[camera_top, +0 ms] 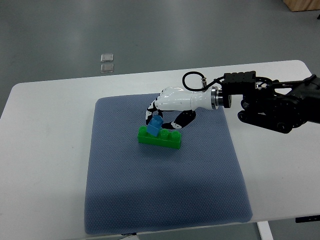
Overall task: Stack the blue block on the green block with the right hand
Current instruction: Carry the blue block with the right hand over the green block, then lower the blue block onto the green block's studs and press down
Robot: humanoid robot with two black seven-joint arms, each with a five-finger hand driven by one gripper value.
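Note:
A long green block (160, 137) with studs on top lies on the blue-grey mat (165, 185), a little above the mat's middle. A small blue block (154, 126) sits tilted on the green block's left part. My right hand (162, 117), white with black fingers, reaches in from the right and curls over the blue block, with fingers (150, 112) on its far left side and the thumb (180, 121) to its right. The blue block is held between them. No left arm shows.
The mat lies on a white table (45, 150). My right arm's black forearm (270, 102) crosses the table's right side. Two small clear squares (107, 62) lie on the grey floor beyond the table's far edge.

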